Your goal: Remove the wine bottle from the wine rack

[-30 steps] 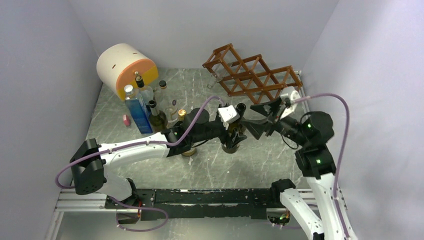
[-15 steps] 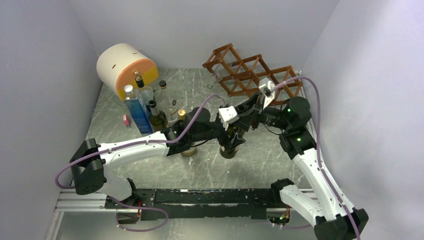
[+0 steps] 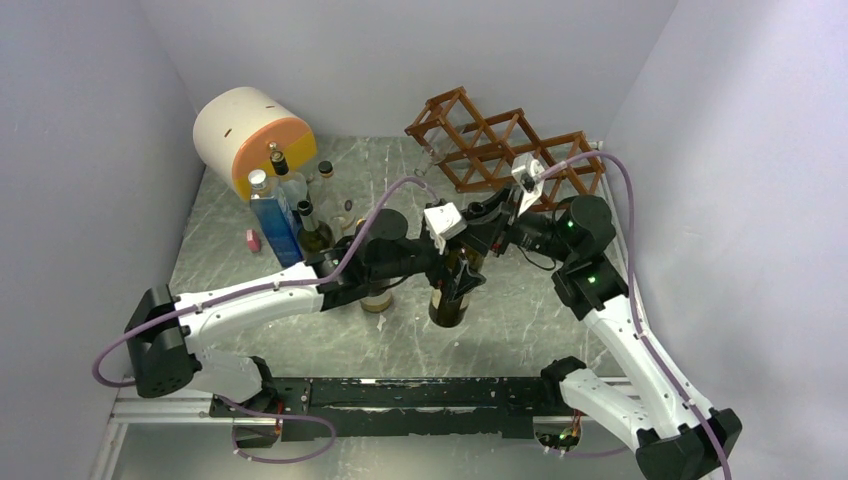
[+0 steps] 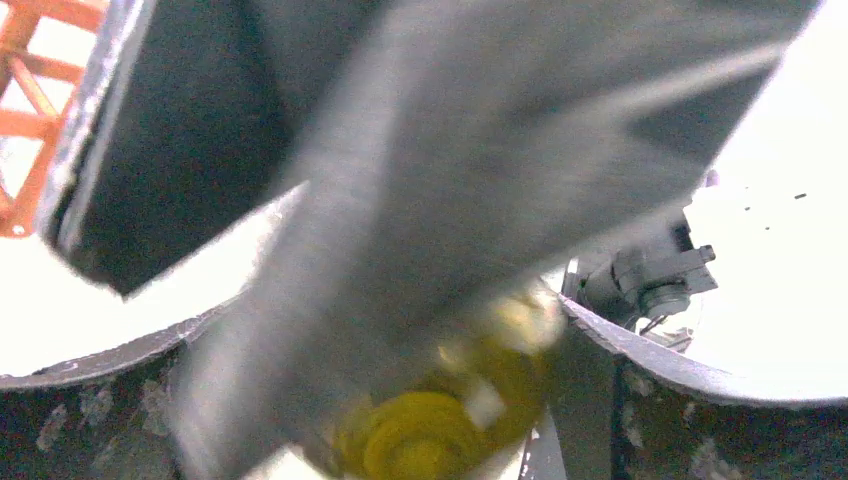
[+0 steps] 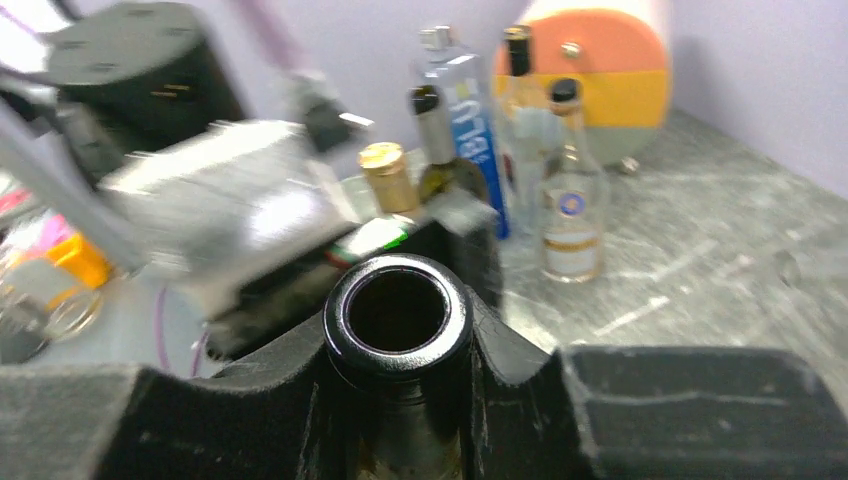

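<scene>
Clasping wine bottle: right tool (wrist-view)

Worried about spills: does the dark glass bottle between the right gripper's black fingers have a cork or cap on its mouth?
No, the dark glass bottle in the right gripper shows an open, hollow mouth.

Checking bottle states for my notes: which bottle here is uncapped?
The dark wine bottle gripped at its neck by the right gripper: its mouth is an open hole. The gold-foiled bottle and blue bottle behind it are capped.

White-and-orange cylinder at far left, blue bottle and clear bottle just beside it.
</scene>
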Robot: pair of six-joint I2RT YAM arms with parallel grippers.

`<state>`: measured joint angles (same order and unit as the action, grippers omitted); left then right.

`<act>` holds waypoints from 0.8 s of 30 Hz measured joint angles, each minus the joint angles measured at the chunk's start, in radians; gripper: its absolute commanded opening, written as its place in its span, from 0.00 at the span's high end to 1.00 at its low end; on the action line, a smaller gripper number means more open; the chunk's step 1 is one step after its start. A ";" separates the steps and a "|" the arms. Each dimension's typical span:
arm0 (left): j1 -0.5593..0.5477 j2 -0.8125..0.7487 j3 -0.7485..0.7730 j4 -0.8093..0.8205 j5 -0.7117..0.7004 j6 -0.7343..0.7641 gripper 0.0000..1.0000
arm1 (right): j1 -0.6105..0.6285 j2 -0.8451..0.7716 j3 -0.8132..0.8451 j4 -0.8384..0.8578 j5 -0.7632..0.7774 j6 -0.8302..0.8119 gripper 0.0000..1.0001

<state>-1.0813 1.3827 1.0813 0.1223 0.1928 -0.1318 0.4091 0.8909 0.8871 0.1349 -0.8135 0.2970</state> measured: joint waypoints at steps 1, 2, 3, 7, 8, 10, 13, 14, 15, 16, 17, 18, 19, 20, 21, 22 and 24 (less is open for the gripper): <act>0.001 -0.007 0.000 0.000 -0.010 -0.003 0.01 | 0.004 -0.005 0.001 -0.012 0.019 0.002 1.00; 0.001 -0.018 0.000 0.002 -0.010 0.000 0.01 | 0.003 -0.010 0.003 -0.035 0.061 0.002 1.00; -0.003 -0.036 0.000 -0.001 -0.019 0.001 0.01 | -0.001 -0.010 0.004 -0.051 0.094 -0.001 1.00; -0.002 -0.072 0.000 -0.014 -0.035 0.009 0.01 | 0.006 -0.005 0.041 -0.087 0.157 0.025 1.00; -0.002 -0.082 0.000 -0.017 -0.044 0.012 0.01 | 0.006 -0.007 0.048 -0.095 0.169 0.032 1.00; -0.001 -0.104 0.000 -0.026 -0.072 0.019 0.01 | 0.004 -0.013 0.055 -0.104 0.190 0.043 1.00; 0.005 -0.145 0.000 -0.042 -0.124 0.027 0.01 | -0.015 -0.018 0.055 -0.115 0.209 0.055 1.00; 0.006 -0.162 0.000 -0.046 -0.140 0.031 0.02 | -0.023 -0.017 0.055 -0.117 0.217 0.057 1.00; 0.006 -0.180 0.000 -0.049 -0.146 0.031 0.03 | -0.035 -0.012 0.055 -0.118 0.238 0.055 1.00; 0.005 -0.198 0.000 -0.051 -0.143 0.031 0.04 | -0.049 -0.006 0.055 -0.117 0.265 0.045 1.00; -0.002 -0.219 0.003 -0.056 -0.138 0.031 0.05 | -0.068 0.010 0.055 -0.114 0.299 0.029 1.00; -0.008 -0.240 0.011 -0.064 -0.132 0.034 0.06 | -0.084 0.031 0.055 -0.113 0.332 0.011 1.00; -0.013 -0.255 0.029 -0.074 -0.125 0.038 0.07 | -0.097 0.054 0.055 -0.110 0.359 -0.005 1.00; -0.017 -0.263 0.047 -0.078 -0.118 0.040 0.07 | -0.105 0.074 0.055 -0.108 0.378 -0.018 1.00; -0.018 -0.270 0.068 -0.082 -0.117 0.043 0.07 | -0.109 0.104 0.055 -0.103 0.397 -0.032 1.00; -0.018 -0.275 0.082 -0.084 -0.117 0.047 0.07 | -0.109 0.121 0.055 -0.100 0.404 -0.037 1.00; -0.018 -0.282 0.106 -0.093 -0.117 0.054 0.07 | -0.107 0.157 0.055 -0.093 0.412 -0.044 1.00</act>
<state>-1.0996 1.1007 1.1873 0.0296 0.0761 -0.0780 0.3019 1.0477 0.9417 0.0414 -0.4019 0.2527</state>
